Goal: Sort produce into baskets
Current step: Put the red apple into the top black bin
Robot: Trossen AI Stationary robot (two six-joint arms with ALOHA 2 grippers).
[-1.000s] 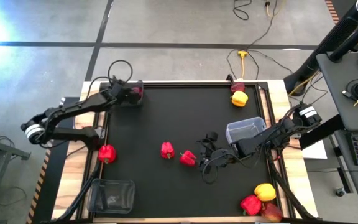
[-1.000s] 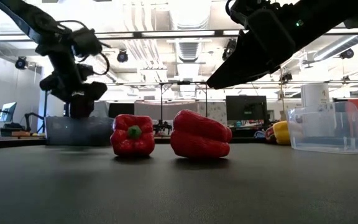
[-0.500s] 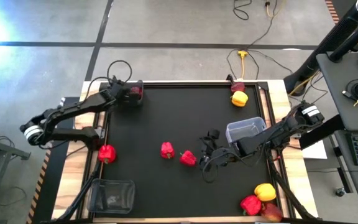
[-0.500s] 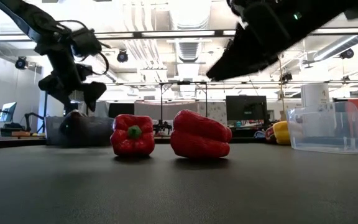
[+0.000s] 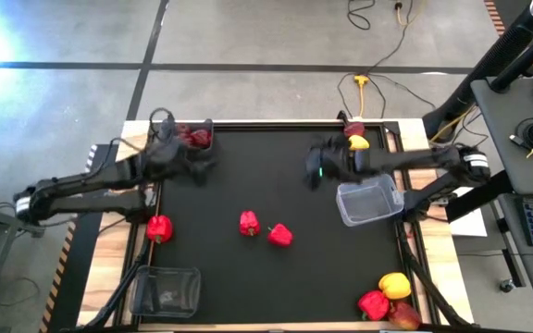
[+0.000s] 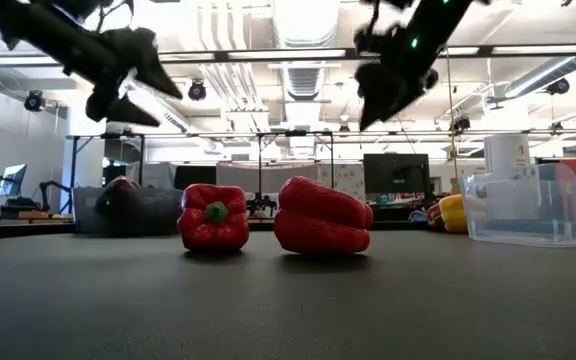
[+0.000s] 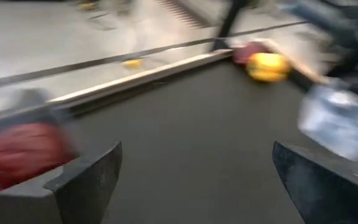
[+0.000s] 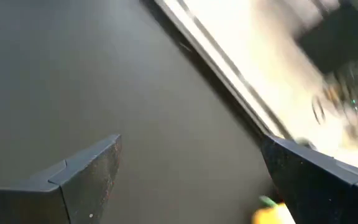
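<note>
Produce: two red peppers [image 5: 249, 223] and [image 5: 280, 235] lay close together mid-desk; a third red pepper [image 5: 159, 228] sat at the left edge. A yellow pepper [image 5: 357, 142] and a dark fruit [image 5: 353, 129] lay at the far right corner. Another yellow pepper [image 5: 394, 284], a red pepper [image 5: 374, 303] and a dark fruit [image 5: 405, 316] were bunched at the near right corner.
Baskets: the far-left tub [image 5: 202, 125] held dark red fruit [image 5: 195, 137]; the clear tub [image 5: 370, 203] stood at the right side, seemingly empty; the near-left tub [image 5: 166, 290] showed nothing I could make out inside.
Left tool: the left tool [image 5: 198, 163] hung just beside the far-left tub, fingers spread wide and holding nothing.
Right tool: the right tool [image 5: 314, 170] hovered over bare desk between the clear tub and the far-corner yellow pepper, fingers spread apart, empty.
Desk: the black desk [image 5: 248, 176] carried everything; most pieces were outside the tubs.
Step in hand: judged from the layout, both arms were between pieces, with the left one free beside a tub that already held fruit.
Next move: each tool needed to line up over a loose piece, the right one likely on the nearby yellow pepper, descend with fingers straddling it, then clamp before lifting.
Risk: the rounded peppers might roll if nudged off-centre.
</note>
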